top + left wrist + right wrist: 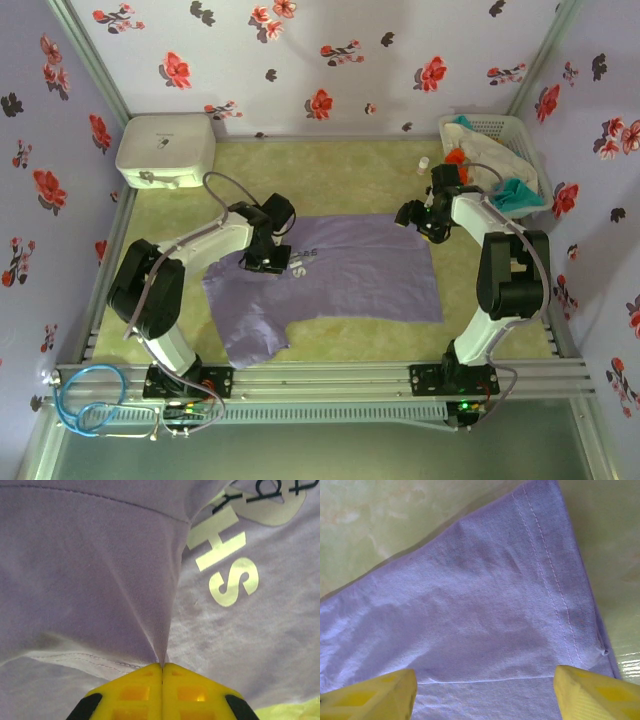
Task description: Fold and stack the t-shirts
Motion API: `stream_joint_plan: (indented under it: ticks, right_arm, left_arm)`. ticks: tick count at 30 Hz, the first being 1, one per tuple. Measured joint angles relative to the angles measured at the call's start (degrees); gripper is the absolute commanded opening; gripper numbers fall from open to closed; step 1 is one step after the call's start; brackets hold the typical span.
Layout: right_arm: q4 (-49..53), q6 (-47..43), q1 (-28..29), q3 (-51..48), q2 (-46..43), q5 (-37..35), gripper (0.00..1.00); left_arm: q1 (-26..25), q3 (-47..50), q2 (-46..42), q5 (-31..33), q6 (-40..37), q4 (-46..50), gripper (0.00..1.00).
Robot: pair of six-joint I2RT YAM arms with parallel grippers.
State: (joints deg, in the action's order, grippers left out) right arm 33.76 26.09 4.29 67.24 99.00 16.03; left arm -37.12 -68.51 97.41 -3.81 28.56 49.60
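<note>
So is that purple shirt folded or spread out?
Mostly spread: the purple t-shirt lies flat on the table, one sleeve out. The left gripper has its jaws shut on a pinched ridge of it.

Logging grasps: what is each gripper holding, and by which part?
Left gripper: shut on a pinched ridge of the lavender-purple cloth t-shirt, beside its white chest lettering. Right gripper: open over a hemmed corner, holding nothing.

White box back-left; lattice basket back-right, perhaps a vial beside.
</note>
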Motion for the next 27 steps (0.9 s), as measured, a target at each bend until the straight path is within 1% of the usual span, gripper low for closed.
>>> stream_joint_plan:
  ticks: [1,2,4,5,7,9,12,15,17,22,25,27]
  right_arm:
    - [0.0,0.0,0.0,0.0,0.0,0.0,0.72]
    - [0.0,0.0,0.0,0.0,0.0,0.0,0.72]
    - [0.0,0.0,0.0,0.0,0.0,0.0,0.72]
    - [0.0,0.0,0.0,0.0,0.0,0.0,0.72]
    - [0.0,0.0,0.0,0.0,0.0,0.0,0.72]
    - [0.0,0.0,0.0,0.0,0.0,0.0,0.72]
    - [0.0,0.0,0.0,0.0,0.0,0.0,0.72]
    - [0.0,-0.1,0.0,0.0,0.0,0.0,0.72]
    - [0.0,-0.1,0.0,0.0,0.0,0.0,0.72]
    - [0.0,-0.1,0.0,0.0,0.0,0.0,0.72]
    - [0.0,-0.1,0.0,0.0,0.0,0.3,0.72]
    - [0.0,0.0,0.0,-0.1,0.1,0.5,0.71]
  left_arm:
    - [0.0,-0.3,0.3,-0.3,0.0,0.6,0.19]
    - [0.1,-0.6,0.6,-0.6,-0.1,1.0,0.30]
    - [0.3,-0.8,1.1,-1.1,0.2,1.6,0.43]
    - [0.6,-0.8,1.1,-1.3,0.5,1.9,0.47]
    - [1.1,-0.8,0.9,-1.6,1.1,2.1,0.49]
    - [2.1,-0.6,-0.1,-1.8,1.1,2.1,0.49]
    - [4.5,0.9,-3.7,-1.9,1.1,1.8,0.44]
    - [8.6,5.2,-9.9,-2.1,1.0,0.3,0.45]
    - [12.2,9.2,-14.6,-2.1,1.0,-0.2,0.47]
    - [19.6,18.3,-23.3,-2.1,1.0,-2.1,0.48]
    - [21.7,21.9,-25.2,-2.1,1.0,-3.9,0.49]
    - [21.8,23.2,-25.1,-2.1,1.1,-5.4,0.49]
